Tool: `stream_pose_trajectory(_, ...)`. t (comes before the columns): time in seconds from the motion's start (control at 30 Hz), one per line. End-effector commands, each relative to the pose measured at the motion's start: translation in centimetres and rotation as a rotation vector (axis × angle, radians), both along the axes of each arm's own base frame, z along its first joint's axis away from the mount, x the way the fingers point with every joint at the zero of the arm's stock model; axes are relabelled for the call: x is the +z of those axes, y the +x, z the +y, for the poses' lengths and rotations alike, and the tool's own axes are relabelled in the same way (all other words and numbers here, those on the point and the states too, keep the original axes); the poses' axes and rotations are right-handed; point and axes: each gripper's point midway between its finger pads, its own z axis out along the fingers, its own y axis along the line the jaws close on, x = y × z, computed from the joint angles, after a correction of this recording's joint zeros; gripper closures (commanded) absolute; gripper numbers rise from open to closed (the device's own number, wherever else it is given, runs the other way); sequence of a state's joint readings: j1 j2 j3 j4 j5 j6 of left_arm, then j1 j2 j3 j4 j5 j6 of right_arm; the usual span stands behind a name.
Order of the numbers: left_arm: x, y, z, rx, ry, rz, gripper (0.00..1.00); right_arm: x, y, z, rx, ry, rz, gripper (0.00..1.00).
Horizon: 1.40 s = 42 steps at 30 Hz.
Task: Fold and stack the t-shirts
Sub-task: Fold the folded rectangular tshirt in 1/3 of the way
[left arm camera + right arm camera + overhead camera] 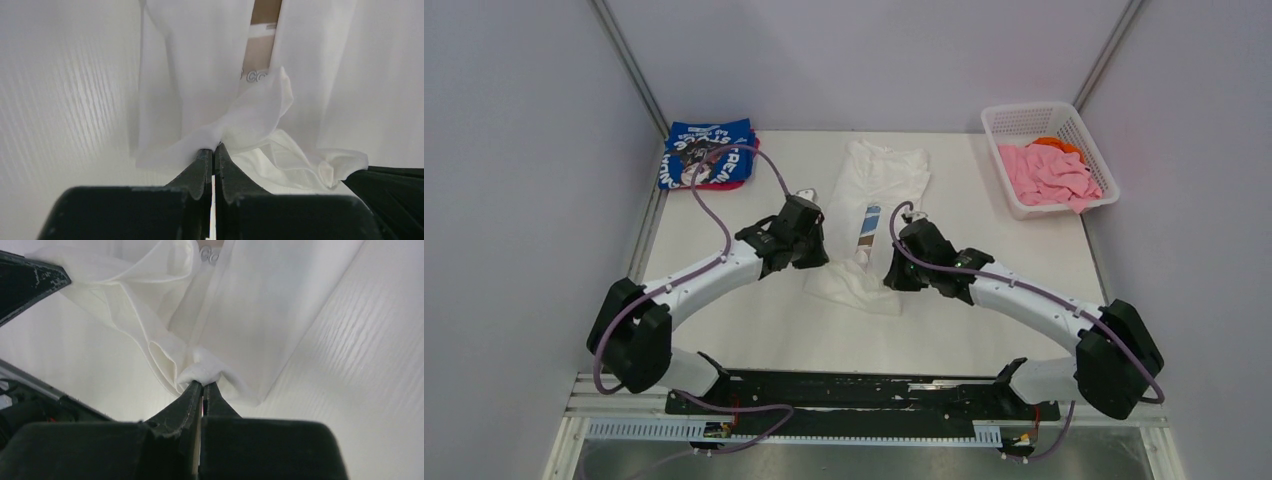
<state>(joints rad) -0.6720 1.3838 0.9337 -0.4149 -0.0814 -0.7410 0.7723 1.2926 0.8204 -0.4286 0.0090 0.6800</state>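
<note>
Step in hand: folding the white t-shirt [879, 190]; it lies mid-surface as a long narrow strip, side flaps turned in, a brown and blue print showing in the gap between them.

Left jaws closed tight on a pinch of the near hem at its left corner; right jaws likewise clamped on the right corner; each pinch gathers the cloth into a small soft peak.

Judgement: next comes the cross fold; lift both corners together, carry them toward the far end, and keep them level so the strip does not skew.

Cloth thin, limp, faintly translucent, creasing easily; surface [984, 290] white with a fine ribbed grain.

Royal-blue t-shirt [707, 152] with white lettering lies folded square at the far left, a pink edge beneath it; white lattice basket [1032, 108] at the far right holds a crumpled pink t-shirt [1046, 175], with an orange t-shirt [1056, 143] behind it.
</note>
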Motion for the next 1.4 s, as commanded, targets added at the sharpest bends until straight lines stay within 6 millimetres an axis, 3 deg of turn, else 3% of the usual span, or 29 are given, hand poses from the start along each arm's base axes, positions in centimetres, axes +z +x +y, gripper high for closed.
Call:
stream_pose_trajectory(0.0,2.3,5.1,-0.8,0.015,-0.007,-0.102,1.0,2.3,5.6,-0.6,-0.056,-0.046,-0.148,1.0)
stream_pose_trajectory(0.13,2.0,8.2,-1.3,0.0,0.005,-0.114,1.0,2.5,8.9,-1.7,-0.109,-0.049,-0.151,1.0)
stream_pose_trajectory(0.17,2.8,9.2,-1.4,0.004,-0.002,-0.128,1.0,2.6,9.6,-1.9,-0.116,-0.048,-0.155,1.0)
stream_pose_trajectory(0.27,1.8,11.1,-1.3,-0.004,0.025,-0.111,1.0,3.3,11.6,-2.5,-0.125,-0.04,-0.181,1.0)
stream_pose_trajectory(0.5,3.2,15.2,-2.0,-0.041,0.023,-0.177,1.0,3.2,15.1,-3.5,-0.144,-0.021,-0.177,1.0)
stream_pose_trajectory(0.87,0.3,19.1,-1.8,-0.056,0.077,-0.147,1.0,1.4,19.0,-5.3,-0.204,-0.031,-0.152,1.0)
stream_pose_trajectory(1.07,-2.0,21.1,-1.6,-0.056,0.143,-0.115,0.99,0.0,21.4,-6.2,-0.261,-0.03,-0.125,0.94)
stream_pose_trajectory(1.17,-2.7,22.0,-1.4,-0.039,0.17,-0.112,0.81,-0.3,23.3,-6.8,-0.297,-0.019,-0.119,0.87)
stream_pose_trajectory(1.2,-2.3,22.6,-1.4,-0.04,0.169,-0.125,0.61,-0.2,23.8,-6.9,-0.304,-0.006,-0.114,0.8)
stream_pose_trajectory(1.23,-2.4,22.7,-1.4,-0.045,0.167,-0.12,0.47,-0.1,24.1,-6.8,-0.304,0.008,-0.111,0.67)
stream_pose_trajectory(1.27,-1.5,23.2,-1.5,-0.043,0.158,-0.137,0.15,0.2,24.2,-6.6,-0.304,0.017,-0.111,0.52)
stream_pose_trajectory(1.3,-1.3,23.1,-1.5,-0.044,0.16,-0.13,0.08,0.5,24.1,-6.6,-0.304,0.025,-0.113,0.31)
stream_pose_trajectory(1.37,0.1,23.1,-1.5,-0.047,0.152,-0.139,0.01,0.8,23.3,-6.5,-0.294,0.038,-0.108,0.13)
